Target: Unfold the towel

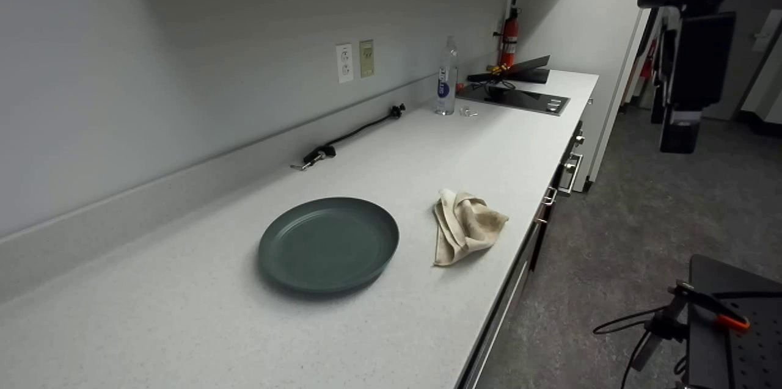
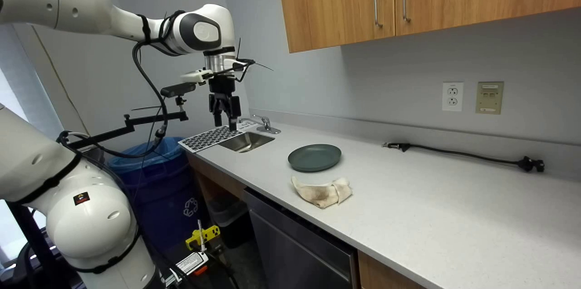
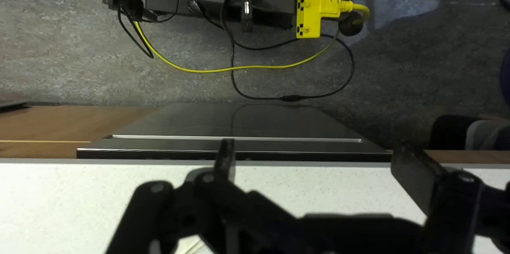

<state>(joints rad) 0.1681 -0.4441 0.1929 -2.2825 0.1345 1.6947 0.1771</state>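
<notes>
In the wrist view the fingers [image 3: 414, 178] stood spread wide with nothing in their hold; through the gap showed the fine-speckled white tabletop [image 3: 314, 194], its straight edge and a dark, glossy appliance front [image 3: 239, 124]. The towel [image 1: 467, 227] lay on the tabletop, lower than the fingers and well apart from them, as both exterior views made plain; the wrist view gave merely a cream sliver [image 3: 187, 245] behind the fingers, too small to name. In an exterior view the towel, down and left of the fingers as seen there, rose in layered, ridged folds and ran to a pointed corner; in an exterior view with it down and right of them, a brown smudge [image 2: 320, 193] and an upturned end faced outward. Near the towel but not touching it, also below the fingers, was the plate [image 1: 330, 248]: round, matte, dark green, with a raised rim. A clear plastic bottle [image 1: 447, 80] and flat black cooktop [image 1: 513, 98], both well apart from the fingers, showed in an exterior view alone; the shiny metal sink [image 2: 247, 141], lower than the fingers, and curved faucet [image 2: 266, 125] likewise. Only the wrist view caught the smooth yellow cable [image 3: 223, 70] looped over the mottled grey floor [image 3: 79, 66], lower than the tabletop and the fingers.
</notes>
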